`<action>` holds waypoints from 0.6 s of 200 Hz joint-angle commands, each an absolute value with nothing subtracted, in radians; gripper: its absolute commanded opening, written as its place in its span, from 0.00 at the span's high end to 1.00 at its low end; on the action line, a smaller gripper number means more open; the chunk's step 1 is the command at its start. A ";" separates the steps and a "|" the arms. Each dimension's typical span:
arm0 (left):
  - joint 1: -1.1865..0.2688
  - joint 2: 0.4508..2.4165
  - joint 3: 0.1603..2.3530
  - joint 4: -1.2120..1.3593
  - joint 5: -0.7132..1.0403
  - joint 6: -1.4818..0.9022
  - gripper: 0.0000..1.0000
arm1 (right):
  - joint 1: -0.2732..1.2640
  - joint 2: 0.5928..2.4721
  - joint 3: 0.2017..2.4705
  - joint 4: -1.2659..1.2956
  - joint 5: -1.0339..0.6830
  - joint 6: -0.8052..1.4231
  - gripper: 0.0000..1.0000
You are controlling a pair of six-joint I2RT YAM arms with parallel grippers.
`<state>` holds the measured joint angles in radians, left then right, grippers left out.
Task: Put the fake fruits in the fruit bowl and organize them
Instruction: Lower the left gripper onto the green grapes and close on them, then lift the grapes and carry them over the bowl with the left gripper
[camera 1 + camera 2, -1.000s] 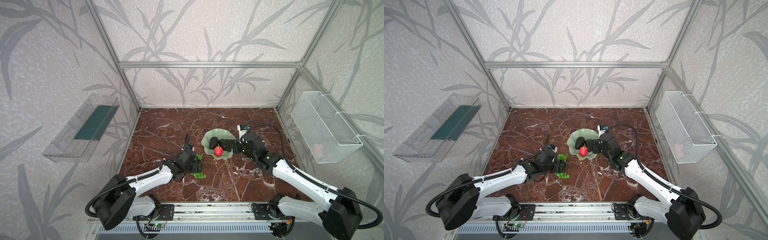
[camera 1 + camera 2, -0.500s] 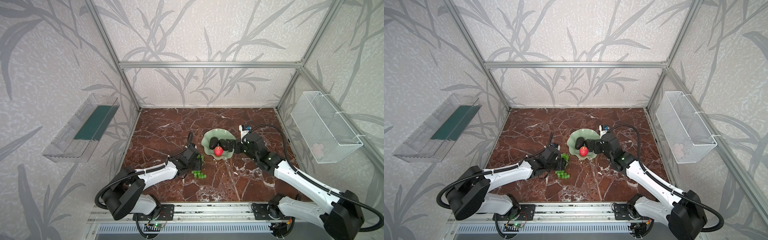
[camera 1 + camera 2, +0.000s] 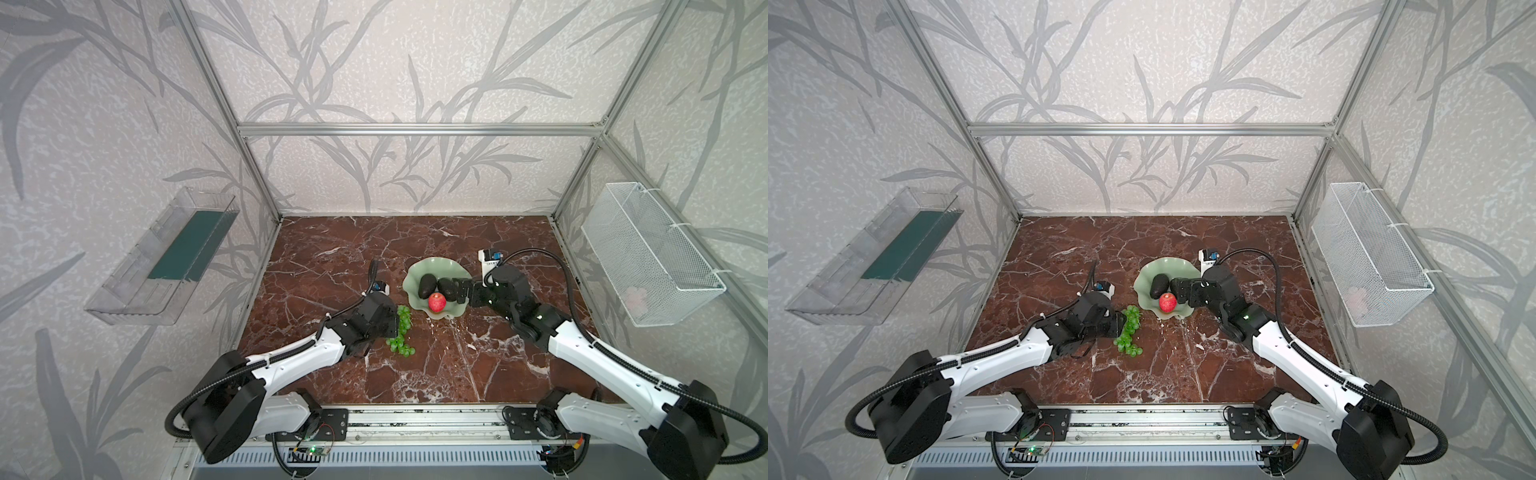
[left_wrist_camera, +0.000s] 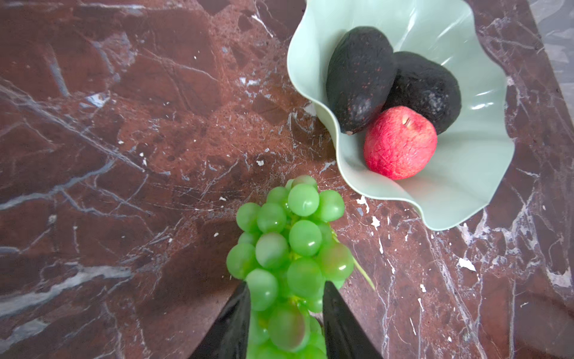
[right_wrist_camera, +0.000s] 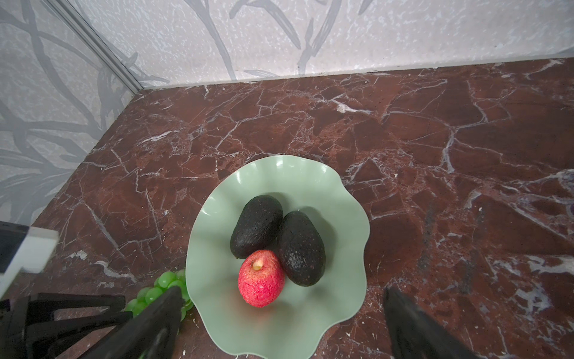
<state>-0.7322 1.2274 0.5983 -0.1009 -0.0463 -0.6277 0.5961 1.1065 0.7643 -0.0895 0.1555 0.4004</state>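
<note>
Soft, even light is filling both top views, glare is streaking the glossy fruit bowl (image 4: 447,34), faint shadows are lying on the surface (image 5: 435,140), and the nearest grapes (image 4: 287,329) are blurring against the left wrist lens.

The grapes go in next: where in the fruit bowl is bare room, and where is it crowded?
Bare: the back of the fruit bowl, between rim and avocados, and a strip in front of the apple. Crowded: the middle, where those three fruits bunch together, and the right side, under the open right gripper. The left gripper holds the grapes.
</note>
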 commanded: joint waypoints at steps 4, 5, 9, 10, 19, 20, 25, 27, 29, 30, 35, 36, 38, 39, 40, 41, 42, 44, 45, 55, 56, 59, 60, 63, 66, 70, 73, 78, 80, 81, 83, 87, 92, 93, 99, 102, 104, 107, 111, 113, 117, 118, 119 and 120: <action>-0.733 1.148 0.574 -0.112 -0.095 -0.617 0.61 | 0.588 1.095 0.759 -0.075 0.152 0.413 0.00; -0.734 1.145 0.573 -0.112 -0.096 -0.617 0.61 | 0.588 1.095 0.758 -0.075 0.152 0.413 0.01; -0.732 1.135 0.572 -0.114 -0.099 -0.615 0.61 | 0.588 1.095 0.758 -0.073 0.151 0.413 0.01; -0.732 1.133 0.571 -0.114 -0.099 -0.614 0.61 | 0.588 1.095 0.759 -0.073 0.151 0.414 0.00; -0.732 1.114 0.569 -0.120 -0.102 -0.606 0.61 | 0.589 1.097 0.758 -0.072 0.150 0.415 0.01; -0.733 1.113 0.569 -0.121 -0.102 -0.605 0.60 | 0.589 1.097 0.759 -0.072 0.150 0.415 0.00; -0.732 1.109 0.569 -0.122 -0.100 -0.599 0.57 | 0.589 1.098 0.759 -0.071 0.148 0.416 0.00; -0.732 1.109 0.570 -0.124 -0.099 -0.597 0.54 | 0.588 1.098 0.759 -0.072 0.147 0.416 0.01; -0.732 1.108 0.571 -0.127 -0.100 -0.596 0.51 | 0.589 1.098 0.759 -0.071 0.147 0.416 0.00; -0.733 1.109 0.572 -0.128 -0.100 -0.596 0.49 | 0.589 1.098 0.759 -0.071 0.147 0.416 0.00; -0.732 1.112 0.574 -0.135 -0.102 -0.596 0.38 | 0.589 1.100 0.759 -0.070 0.146 0.416 0.00; -0.733 1.113 0.575 -0.136 -0.103 -0.595 0.35 | 0.588 1.100 0.761 -0.070 0.146 0.417 0.00; -0.733 1.115 0.575 -0.137 -0.103 -0.595 0.32 | 0.588 1.100 0.761 -0.070 0.146 0.416 0.00; -0.732 1.117 0.575 -0.137 -0.104 -0.595 0.29 | 0.588 1.101 0.761 -0.069 0.145 0.417 0.00; -0.732 1.118 0.575 -0.136 -0.104 -0.595 0.28 | 0.588 1.101 0.761 -0.070 0.145 0.418 0.00; -0.732 1.119 0.575 -0.135 -0.104 -0.595 0.26 | 0.588 1.101 0.761 -0.069 0.145 0.418 0.00; -0.732 1.120 0.575 -0.135 -0.104 -0.595 0.25 | 0.587 1.101 0.761 -0.070 0.144 0.417 0.00; -0.732 1.124 0.576 -0.137 -0.104 -0.595 0.22 | 0.587 1.101 0.761 -0.070 0.144 0.417 0.00; -0.732 1.126 0.577 -0.136 -0.104 -0.595 0.21 | 0.587 1.101 0.761 -0.070 0.144 0.417 0.00; -0.732 1.152 0.581 -0.131 -0.099 -0.596 0.14 | 0.587 1.101 0.762 -0.070 0.143 0.417 0.00; -0.733 1.155 0.581 -0.131 -0.098 -0.596 0.13 | 0.587 1.101 0.762 -0.071 0.143 0.417 0.00; -0.732 1.165 0.583 -0.127 -0.093 -0.597 0.12 | 0.587 1.101 0.763 -0.070 0.142 0.418 0.00; -0.732 1.168 0.585 -0.127 -0.091 -0.596 0.12 | 0.587 1.101 0.764 -0.070 0.142 0.418 0.00; -0.732 1.179 0.587 -0.122 -0.085 -0.595 0.11 | 0.587 1.101 0.764 -0.071 0.143 0.417 0.00; -0.733 1.190 0.590 -0.117 -0.079 -0.593 0.11 | 0.587 1.100 0.764 -0.072 0.143 0.418 0.00; -0.732 1.205 0.595 -0.111 -0.071 -0.590 0.10 | 0.586 1.100 0.764 -0.072 0.143 0.417 0.00; -0.732 1.218 0.598 -0.105 -0.066 -0.590 0.10 | 0.587 1.099 0.764 -0.073 0.143 0.417 0.00; -0.732 1.240 0.603 -0.092 -0.058 -0.588 0.10 | 0.587 1.097 0.764 -0.074 0.143 0.417 0.00; -0.732 1.250 0.604 -0.087 -0.055 -0.590 0.10 | 0.587 1.097 0.763 -0.074 0.143 0.417 0.00; -0.732 1.254 0.605 -0.084 -0.054 -0.589 0.09 | 0.587 1.097 0.763 -0.073 0.143 0.417 0.00; -0.732 1.264 0.606 -0.080 -0.053 -0.588 0.08 | 0.586 1.096 0.762 -0.075 0.143 0.418 0.00; -0.732 1.280 0.611 -0.073 -0.049 -0.587 0.05 | 0.586 1.095 0.762 -0.075 0.143 0.417 0.00; -0.732 1.305 0.619 -0.066 -0.049 -0.586 0.03 | 0.586 1.094 0.762 -0.077 0.143 0.418 0.00; -0.732 1.309 0.620 -0.065 -0.048 -0.586 0.02 | 0.585 1.093 0.762 -0.078 0.143 0.418 0.00; -0.732 1.335 0.630 -0.058 -0.045 -0.583 0.01 | 0.585 1.091 0.761 -0.080 0.144 0.417 0.00; -0.732 1.349 0.636 -0.055 -0.044 -0.580 0.01 | 0.586 1.090 0.761 -0.081 0.144 0.417 0.00; -0.732 1.358 0.639 -0.054 -0.043 -0.580 0.01 | 0.585 1.088 0.761 -0.081 0.144 0.418 0.00; -0.732 1.370 0.645 -0.054 -0.046 -0.579 0.01 | 0.585 1.087 0.760 -0.083 0.145 0.419 0.00; -0.733 1.383 0.654 -0.055 -0.047 -0.580 0.01 | 0.585 1.084 0.758 -0.083 0.146 0.419 0.00; -0.732 1.392 0.658 -0.057 -0.048 -0.580 0.01 | 0.585 1.083 0.759 -0.083 0.146 0.419 0.00; -0.732 1.404 0.666 -0.059 -0.050 -0.580 0.01 | 0.586 1.081 0.756 -0.084 0.146 0.420 0.00; -0.732 1.408 0.668 -0.060 -0.050 -0.580 0.01 | 0.586 1.080 0.756 -0.085 0.146 0.419 0.00; -0.732 1.410 0.671 -0.061 -0.052 -0.580 0.01 | 0.586 1.079 0.756 -0.085 0.146 0.419 0.00; -0.732 1.415 0.673 -0.062 -0.054 -0.580 0.01 | 0.585 1.079 0.756 -0.086 0.146 0.419 0.00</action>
